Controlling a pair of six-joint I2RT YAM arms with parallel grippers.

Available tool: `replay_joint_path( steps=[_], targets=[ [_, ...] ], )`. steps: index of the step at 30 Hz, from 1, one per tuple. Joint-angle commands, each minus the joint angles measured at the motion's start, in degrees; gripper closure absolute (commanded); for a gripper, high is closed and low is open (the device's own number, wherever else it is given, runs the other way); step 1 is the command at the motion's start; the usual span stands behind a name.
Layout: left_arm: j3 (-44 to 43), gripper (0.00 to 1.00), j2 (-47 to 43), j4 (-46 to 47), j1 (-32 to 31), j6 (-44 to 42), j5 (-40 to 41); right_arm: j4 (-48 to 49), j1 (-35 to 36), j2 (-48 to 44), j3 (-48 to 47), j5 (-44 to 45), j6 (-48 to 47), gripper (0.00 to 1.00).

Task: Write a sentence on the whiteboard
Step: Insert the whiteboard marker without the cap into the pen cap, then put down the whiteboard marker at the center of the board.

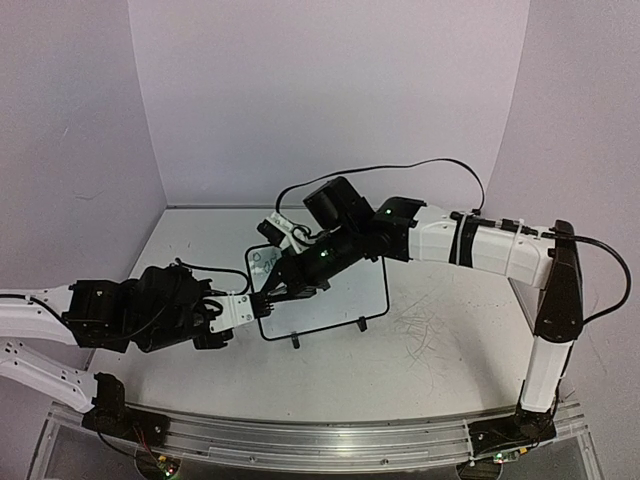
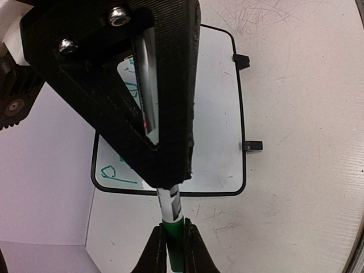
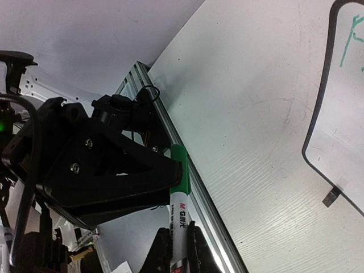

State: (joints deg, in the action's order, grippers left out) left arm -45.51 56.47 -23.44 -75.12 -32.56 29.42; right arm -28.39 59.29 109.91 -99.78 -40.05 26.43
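The whiteboard (image 1: 350,290) lies flat mid-table; it also shows in the left wrist view (image 2: 219,114) and at the right edge of the right wrist view (image 3: 341,125). Of the sentence, only a few green strokes (image 2: 114,172) show near the board's left end; the rest is hidden under the grippers. A green-capped white marker (image 3: 181,207) is held by both grippers just off the board's left edge. My left gripper (image 2: 173,243) (image 1: 258,303) is shut on its green cap (image 2: 174,236). My right gripper (image 3: 177,247) (image 1: 284,283) is shut on its white barrel.
Faint grey scribbles (image 1: 420,325) mark the tabletop right of the board. The board's two black feet (image 1: 294,342) point toward me. A metal rail (image 1: 330,440) runs along the near edge. White walls close the back and sides.
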Motion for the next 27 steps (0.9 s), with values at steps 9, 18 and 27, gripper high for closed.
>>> replay_joint_path(
  steps=[9, 18, 27],
  targets=[
    [-4.32, 0.51, -7.28, 18.80, -3.66, 13.84, 3.84, 26.85, -5.99, -23.39, 28.47, 11.45, -2.65, 1.00],
    [-6.22, 0.25, -11.18, 17.42, -3.49, 29.84, 9.94, 21.98, -19.25, -51.82, 48.62, 52.14, -4.33, 1.00],
    [-9.41, 0.16, -7.21, 13.96, 0.07, 40.61, 13.07, 20.51, -24.94, -34.75, 50.36, 67.42, -0.52, 1.00]
  ],
)
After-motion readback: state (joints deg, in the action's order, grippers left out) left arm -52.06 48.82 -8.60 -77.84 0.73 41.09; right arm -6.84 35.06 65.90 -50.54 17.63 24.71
